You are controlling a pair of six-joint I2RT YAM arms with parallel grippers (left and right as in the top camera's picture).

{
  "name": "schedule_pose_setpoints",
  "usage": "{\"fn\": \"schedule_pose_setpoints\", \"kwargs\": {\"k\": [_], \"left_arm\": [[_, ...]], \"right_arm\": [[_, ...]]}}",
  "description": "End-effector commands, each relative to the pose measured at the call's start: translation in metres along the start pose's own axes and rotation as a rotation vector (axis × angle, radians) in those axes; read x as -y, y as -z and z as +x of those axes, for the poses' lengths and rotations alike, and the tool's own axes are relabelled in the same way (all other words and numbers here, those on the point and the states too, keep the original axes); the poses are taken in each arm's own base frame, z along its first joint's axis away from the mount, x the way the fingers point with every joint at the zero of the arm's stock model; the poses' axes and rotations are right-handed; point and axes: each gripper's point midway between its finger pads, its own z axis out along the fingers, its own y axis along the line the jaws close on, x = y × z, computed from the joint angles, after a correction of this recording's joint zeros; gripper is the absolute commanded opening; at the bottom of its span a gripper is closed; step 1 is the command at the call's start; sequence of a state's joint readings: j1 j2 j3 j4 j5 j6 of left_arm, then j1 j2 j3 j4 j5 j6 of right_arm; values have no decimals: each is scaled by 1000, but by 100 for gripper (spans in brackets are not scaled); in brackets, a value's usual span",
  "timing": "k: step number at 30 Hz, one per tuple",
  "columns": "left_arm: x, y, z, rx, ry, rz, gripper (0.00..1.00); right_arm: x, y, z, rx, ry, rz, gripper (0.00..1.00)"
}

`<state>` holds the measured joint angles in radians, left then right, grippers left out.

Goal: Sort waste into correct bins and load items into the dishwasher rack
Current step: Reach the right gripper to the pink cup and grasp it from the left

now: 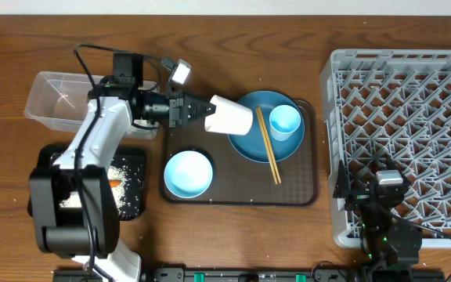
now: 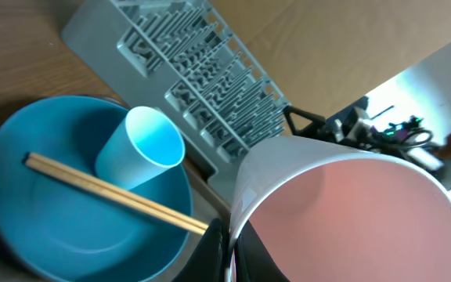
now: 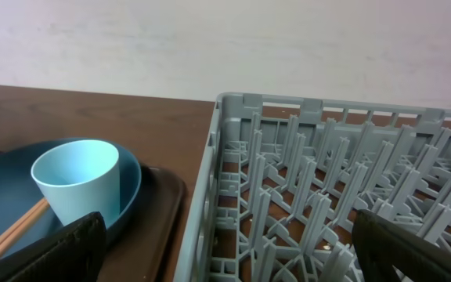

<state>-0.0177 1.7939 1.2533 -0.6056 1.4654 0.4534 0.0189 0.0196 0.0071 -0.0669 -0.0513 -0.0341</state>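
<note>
My left gripper (image 1: 202, 112) is shut on the rim of the pink cup (image 1: 232, 116), held tilted on its side over the left edge of the blue plate (image 1: 261, 145). In the left wrist view the jaws (image 2: 232, 251) pinch the cup's wall (image 2: 351, 219). The light blue cup (image 1: 284, 121) and two chopsticks (image 1: 268, 145) rest on the plate. The light blue bowl (image 1: 188, 173) sits on the brown tray. My right gripper (image 1: 382, 196) is open and empty over the front left corner of the grey rack (image 1: 405, 94). Tissue and wrapper are not in view.
The brown serving tray (image 1: 304, 192) holds the plate and bowl. The clear tub (image 1: 57, 98) stands at the back left. The black tray (image 1: 131, 160), with rice and a carrot piece (image 1: 114, 183), lies partly under my left arm. The rack holds nothing.
</note>
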Motion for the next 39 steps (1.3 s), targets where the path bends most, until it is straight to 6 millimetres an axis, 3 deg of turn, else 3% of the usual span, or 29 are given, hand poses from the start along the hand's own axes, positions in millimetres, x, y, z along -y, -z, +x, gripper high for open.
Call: {"fn": "schedule_pose_setpoints", "kwargs": {"k": [1,4,9,17,21,26,27,31,39], "left_arm": [[11,0,-4,28,-18,70,6],[11,0,-4,28,-19,70,6],[12,-2,-3,23,-20,75,6],[14,-6,-3,17,-37,81,6],[14,-6,-3,16,-38,81,6],[14,-6,-3,16,-38,81,6],[14,-6,-3,16,-38,81,6],[14,-6,-3,17,-37,81,6],[14,-6,-3,17,-41,81,6]], "right_arm": [[-3,0,1,-4,-53,-18,99],[-6,0,-3,12,-167,-35,99],[-34,6,-16,16,-266,-202,99],[-53,29,-82,63,-328,-337,99],[-61,32,-96,-60,-332,-375,99],[-92,28,-102,-305,-374,-561,99],[-106,25,-106,-380,-410,-652,99],[-128,12,-113,-526,-505,-835,99],[-131,-48,-82,-704,-686,-823,99]]}}
